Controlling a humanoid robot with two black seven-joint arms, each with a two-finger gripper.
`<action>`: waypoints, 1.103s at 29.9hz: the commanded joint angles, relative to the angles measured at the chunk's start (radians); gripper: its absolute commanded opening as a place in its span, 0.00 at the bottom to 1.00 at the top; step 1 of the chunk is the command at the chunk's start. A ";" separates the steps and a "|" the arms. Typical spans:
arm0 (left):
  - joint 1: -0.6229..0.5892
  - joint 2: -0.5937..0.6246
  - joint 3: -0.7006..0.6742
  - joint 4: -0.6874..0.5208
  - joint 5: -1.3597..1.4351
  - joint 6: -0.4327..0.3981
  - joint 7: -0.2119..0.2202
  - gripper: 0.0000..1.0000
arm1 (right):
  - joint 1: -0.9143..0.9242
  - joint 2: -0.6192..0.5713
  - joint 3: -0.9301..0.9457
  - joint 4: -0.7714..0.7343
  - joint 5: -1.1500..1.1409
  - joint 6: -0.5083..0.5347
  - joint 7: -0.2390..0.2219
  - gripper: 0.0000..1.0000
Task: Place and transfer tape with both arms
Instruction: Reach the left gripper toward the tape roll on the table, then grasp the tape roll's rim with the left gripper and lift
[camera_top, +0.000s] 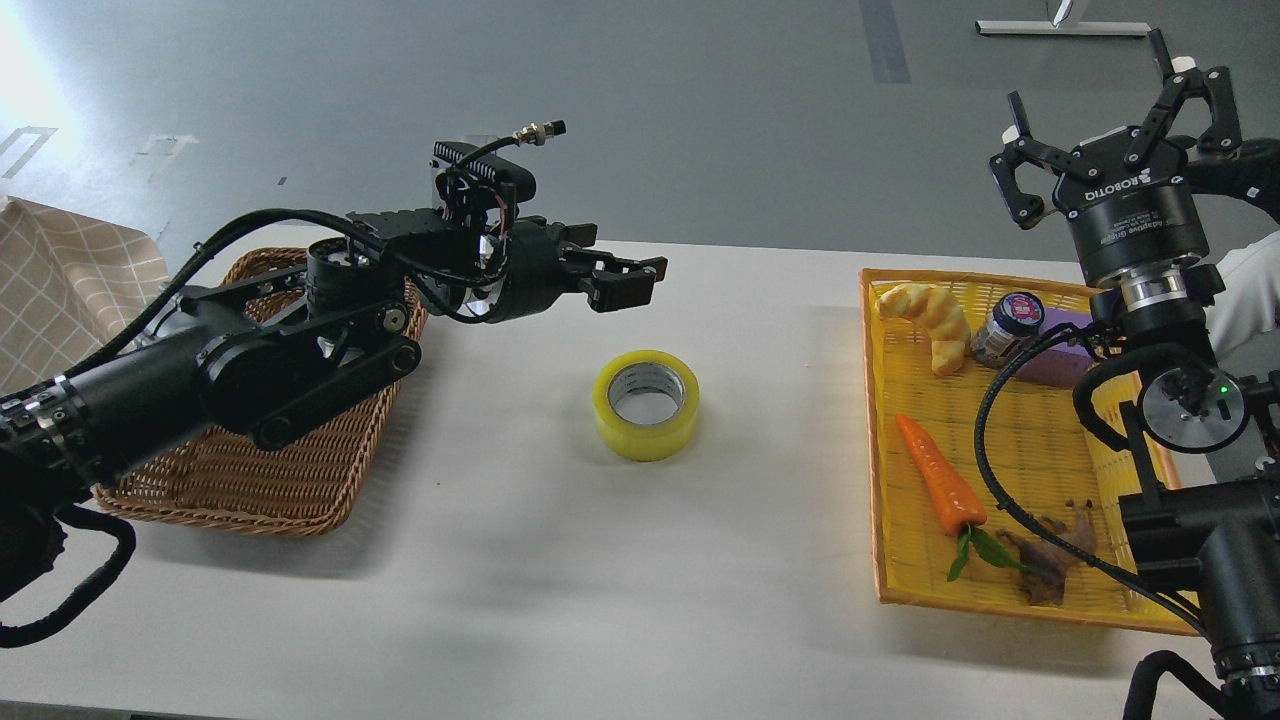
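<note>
The tape (646, 404), a yellow roll with a pale grey core, lies flat on the white table (560, 560) near its middle. My left gripper (632, 280) reaches in from the left and hovers above and just behind the tape, not touching it; its fingers stand apart and hold nothing. My right gripper (1115, 120) is raised high at the far right, above the yellow tray, with its fingers spread wide and empty.
A brown wicker basket (290, 470) sits at the left under my left arm. A yellow tray (900, 590) at the right holds a croissant (930, 320), a carrot (938, 488), a small jar (1005, 325), a purple block and a brown piece.
</note>
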 joint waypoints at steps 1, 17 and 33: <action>-0.003 -0.009 0.037 0.000 0.008 -0.002 0.029 0.98 | -0.002 0.000 0.000 0.002 0.000 0.000 0.000 1.00; -0.003 -0.082 0.143 0.015 0.008 -0.002 0.026 0.95 | -0.023 -0.003 0.000 -0.005 0.000 0.000 0.000 1.00; 0.003 -0.083 0.183 0.112 0.006 -0.001 0.028 0.95 | -0.023 0.000 0.000 -0.002 0.000 0.000 0.000 1.00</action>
